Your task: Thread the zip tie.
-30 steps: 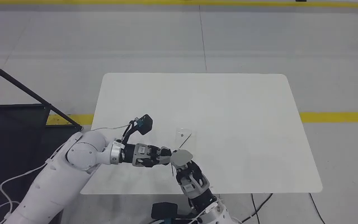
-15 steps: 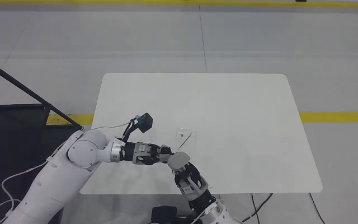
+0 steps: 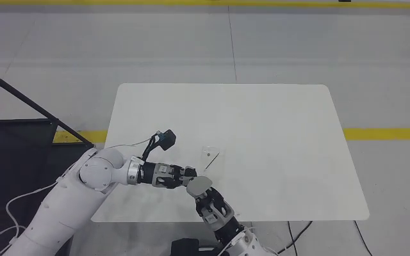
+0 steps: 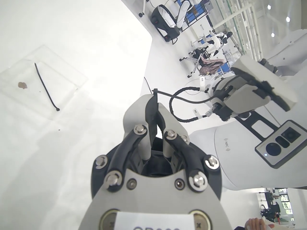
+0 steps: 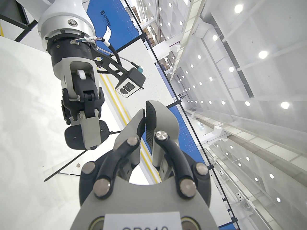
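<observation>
Mostly a lining-up job now.

- Left gripper [image 4: 156, 101]: pads pressed together on the zip tie [image 4: 155, 90]. The head pokes just past its fingertips, and 1 thin strand leads from the head toward the right gripper [image 5: 145, 116].
- Right gripper: fingers pressed together tip to tip, close against the left one's tips. A dark sliver at its tips may be the tie's tail; cannot tell.
- Judgement: threading is the step in hand, and it does not look finished.
- Doing it well:
  - Left holds the head steady with the slot facing the right gripper.
  - Right grips the tail near its end so it cannot flop, then feeds it straight along the slot, ribbed face the correct way.
  - Small moves only, since the 2 sets of tips crowd each other.
- Risk: the strap twisting or slipping in the pads.
- Beyond both tips, a second tie [image 4: 45, 88] lies flat on a clear plate [image 4: 72, 77] on the table [image 3: 275, 128], untouched.
- Writing:
  - 1 white label [image 4: 153, 221] on the left gripper's base, cut off.
  - A small mark [image 4: 226, 143] on the right arm's shell.
  - Print on a blue panel [image 5: 120, 29] behind the left arm.
  - None copied.
</observation>
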`<action>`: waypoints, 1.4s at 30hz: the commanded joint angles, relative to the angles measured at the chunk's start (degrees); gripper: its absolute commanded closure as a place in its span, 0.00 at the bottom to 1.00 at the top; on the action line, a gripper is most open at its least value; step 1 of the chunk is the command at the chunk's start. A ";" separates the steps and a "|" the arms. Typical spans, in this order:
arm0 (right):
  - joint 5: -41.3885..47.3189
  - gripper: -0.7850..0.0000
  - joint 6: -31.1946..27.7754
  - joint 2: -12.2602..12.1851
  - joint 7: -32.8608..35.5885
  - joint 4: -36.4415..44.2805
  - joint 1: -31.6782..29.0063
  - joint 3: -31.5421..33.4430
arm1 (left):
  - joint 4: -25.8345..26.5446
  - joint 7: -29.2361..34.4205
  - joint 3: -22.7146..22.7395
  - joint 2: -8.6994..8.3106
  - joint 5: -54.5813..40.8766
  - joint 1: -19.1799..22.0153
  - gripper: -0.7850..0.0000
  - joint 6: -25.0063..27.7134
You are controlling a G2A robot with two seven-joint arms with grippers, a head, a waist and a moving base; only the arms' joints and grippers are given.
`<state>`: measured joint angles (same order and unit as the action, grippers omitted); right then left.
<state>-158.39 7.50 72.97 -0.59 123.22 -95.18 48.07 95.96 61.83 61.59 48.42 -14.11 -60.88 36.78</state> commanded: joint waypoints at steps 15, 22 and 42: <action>0.72 0.78 -0.78 0.10 0.02 -0.03 0.12 0.13 | -2.23 1.88 -1.69 0.71 -3.18 1.65 1.00 -0.50; 0.81 0.70 -0.68 0.15 -0.05 0.04 0.09 0.07 | -2.63 2.15 -1.75 0.86 -3.91 1.73 1.00 -0.55; 9.72 0.57 1.78 -0.83 -8.64 1.96 -2.75 4.39 | -4.26 3.19 -0.92 1.12 -5.66 2.32 1.00 -0.24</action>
<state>-150.68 9.19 72.40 -7.33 124.81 -97.23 51.28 91.92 64.82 60.43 49.58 -19.54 -58.58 36.29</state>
